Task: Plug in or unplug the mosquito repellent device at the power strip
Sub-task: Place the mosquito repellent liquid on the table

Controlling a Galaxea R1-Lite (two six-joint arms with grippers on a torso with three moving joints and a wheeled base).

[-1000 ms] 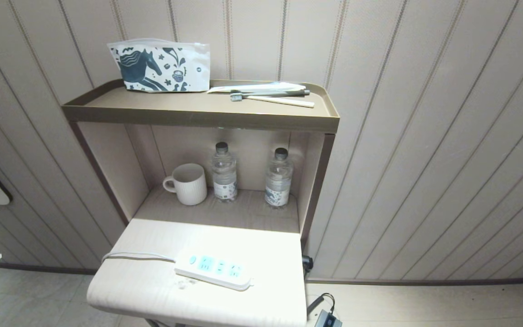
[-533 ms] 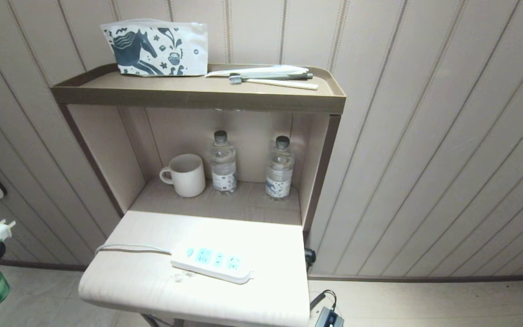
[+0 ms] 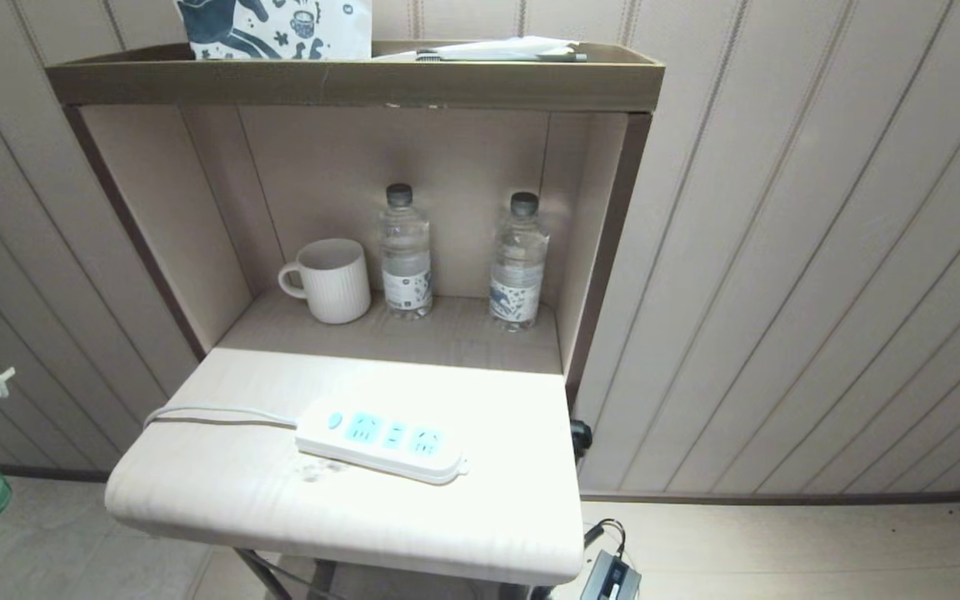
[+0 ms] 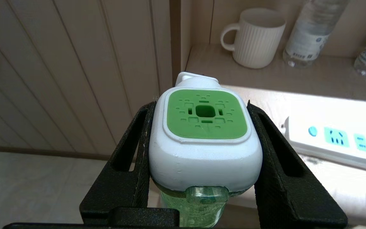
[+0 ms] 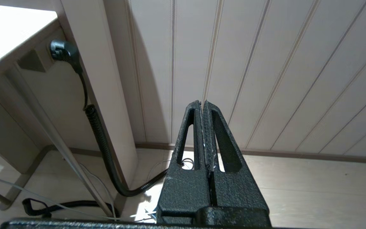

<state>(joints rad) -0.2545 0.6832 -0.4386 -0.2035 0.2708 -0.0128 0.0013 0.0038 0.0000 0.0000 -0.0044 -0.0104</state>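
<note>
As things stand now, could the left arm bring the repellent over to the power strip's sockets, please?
Probably yes: the left gripper holds the repellent off the table's left edge, and all three sockets on the power strip lie bare, nothing between.

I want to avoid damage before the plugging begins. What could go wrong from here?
1. The left gripper clamps only the device's smooth white head, so it may twist when pushed into a socket.
2. The strip lies loose on the table, and may slide under the push.
3. The mug and bottles stand behind the strip; overshoot could hit them.
</note>
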